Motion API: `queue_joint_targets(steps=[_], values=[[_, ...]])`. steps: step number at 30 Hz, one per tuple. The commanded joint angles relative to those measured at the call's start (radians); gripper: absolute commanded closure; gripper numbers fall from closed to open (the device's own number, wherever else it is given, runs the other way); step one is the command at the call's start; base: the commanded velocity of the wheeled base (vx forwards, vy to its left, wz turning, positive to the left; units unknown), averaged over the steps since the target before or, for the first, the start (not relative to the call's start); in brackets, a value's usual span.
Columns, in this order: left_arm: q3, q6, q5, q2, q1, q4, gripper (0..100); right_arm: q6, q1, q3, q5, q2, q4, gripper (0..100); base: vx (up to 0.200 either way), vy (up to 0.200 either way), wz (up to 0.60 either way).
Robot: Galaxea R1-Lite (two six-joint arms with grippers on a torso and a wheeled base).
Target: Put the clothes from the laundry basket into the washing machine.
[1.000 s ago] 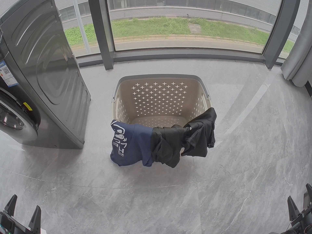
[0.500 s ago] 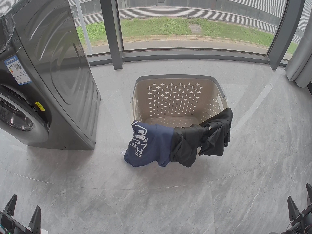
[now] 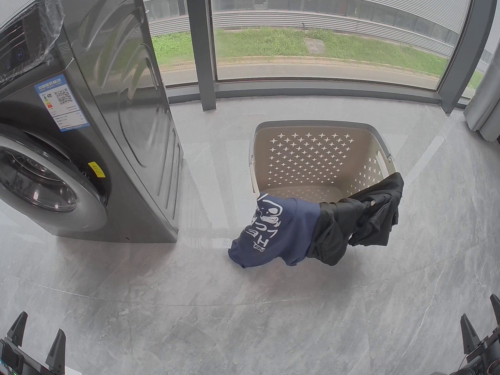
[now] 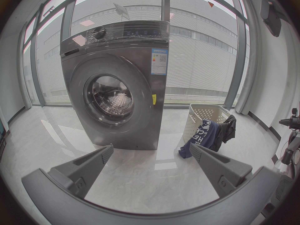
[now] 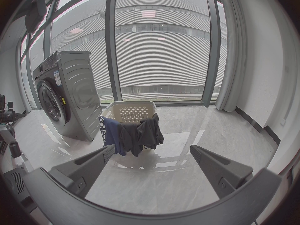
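A beige laundry basket (image 3: 317,149) stands on the floor ahead, to the right. A navy shirt (image 3: 278,230) with white print and a black garment (image 3: 359,220) hang over its near rim. The grey washing machine (image 3: 78,131) stands at the left, its round glass door (image 4: 108,99) slightly ajar. My left gripper (image 3: 36,339) sits low at the near left, open and holding nothing, far from the basket. At the near right my right gripper (image 3: 482,321) is open and holds nothing as well. The basket (image 5: 129,111) and clothes (image 5: 131,135) lie straight ahead in the right wrist view.
Bare grey tile floor (image 3: 250,313) lies between me and the basket. Tall windows (image 3: 312,27) with dark frames run behind. A grey curtain (image 3: 484,105) hangs at the far right.
The head camera has moved left: the basket and washing machine both slid rightward in view, and more of the machine's front shows. The grippers have moved with the camera; the clothes have not moved.
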Motion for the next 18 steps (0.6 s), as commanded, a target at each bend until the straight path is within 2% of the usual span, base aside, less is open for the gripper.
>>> queue_joint_targets(steps=[1, 18], values=[[0.015, 0.0, 0.0, -0.009, 0.0, 0.0, 0, 0.0, 0.001, 0.016, 0.0, -0.016, 0.0, 0, 0.0, 0.2, 0.0], [0.015, 0.0, 0.0, -0.009, 0.0, 0.0, 0, 0.0, -0.001, 0.016, 0.0, -0.016, 0.0, 0, 0.0, 0.2, 0.0]])
